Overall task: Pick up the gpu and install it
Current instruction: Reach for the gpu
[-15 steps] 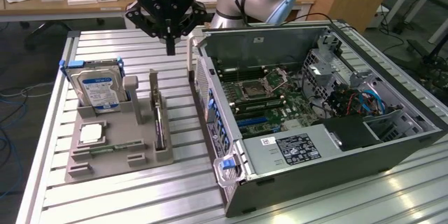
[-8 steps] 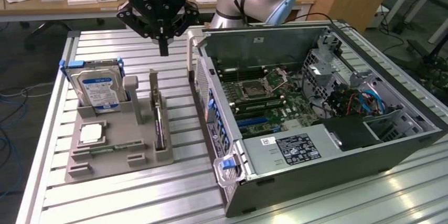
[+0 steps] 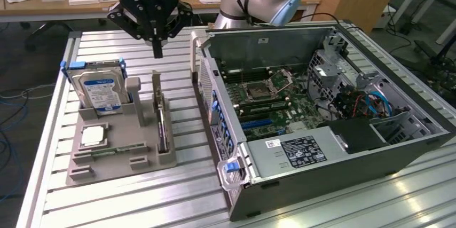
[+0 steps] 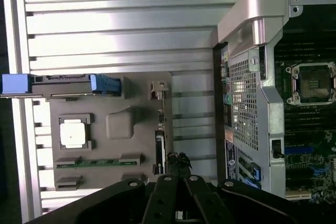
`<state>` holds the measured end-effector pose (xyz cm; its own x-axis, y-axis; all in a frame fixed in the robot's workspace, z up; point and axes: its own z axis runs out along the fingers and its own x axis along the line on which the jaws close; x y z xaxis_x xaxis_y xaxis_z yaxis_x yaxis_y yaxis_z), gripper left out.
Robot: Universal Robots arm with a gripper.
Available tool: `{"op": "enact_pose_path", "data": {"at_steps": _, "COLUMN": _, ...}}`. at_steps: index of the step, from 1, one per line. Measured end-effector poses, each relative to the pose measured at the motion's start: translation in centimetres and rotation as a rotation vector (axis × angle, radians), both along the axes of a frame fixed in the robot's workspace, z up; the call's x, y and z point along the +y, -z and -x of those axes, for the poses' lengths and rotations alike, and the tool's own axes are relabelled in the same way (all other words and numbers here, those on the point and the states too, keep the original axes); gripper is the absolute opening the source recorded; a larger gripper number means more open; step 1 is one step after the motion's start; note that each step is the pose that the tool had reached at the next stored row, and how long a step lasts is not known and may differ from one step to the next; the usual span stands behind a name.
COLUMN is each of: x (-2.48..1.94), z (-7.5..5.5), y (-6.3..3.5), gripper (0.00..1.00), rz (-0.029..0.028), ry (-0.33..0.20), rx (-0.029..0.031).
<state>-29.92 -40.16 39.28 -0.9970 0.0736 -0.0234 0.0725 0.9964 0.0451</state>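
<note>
The gpu stands on edge as a thin dark strip in the slotted holder of the grey tray. In the wrist view the gpu is a narrow dark line up and to the left of the fingertips. My gripper hangs high beside the middle of that holder, shut, with nothing between its fingers, and apart from the card. The wrist view has the gripper closed to a point a little right of the card's line. The open computer case lies on the exterior view's right, with its motherboard exposed.
On the tray also stand a silver hard drive with a blue-white label, a square silver chip and a green memory stick. The case wall rises close beside the tray. All of it rests on a slatted aluminium table.
</note>
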Motion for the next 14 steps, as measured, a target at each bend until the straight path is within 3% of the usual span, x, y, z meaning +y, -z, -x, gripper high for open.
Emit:
{"op": "enact_pose_path", "data": {"at_steps": 8, "x": -0.12, "z": 1.07, "y": 0.00, "gripper": 0.11, "rz": 0.0000, "ry": -0.026, "rx": -0.0002}}
{"op": "enact_pose_path", "data": {"at_steps": 14, "x": -0.13, "z": 1.15, "y": 0.00, "gripper": 0.11, "rz": 0.0000, "ry": -0.028, "rx": -0.0004}}
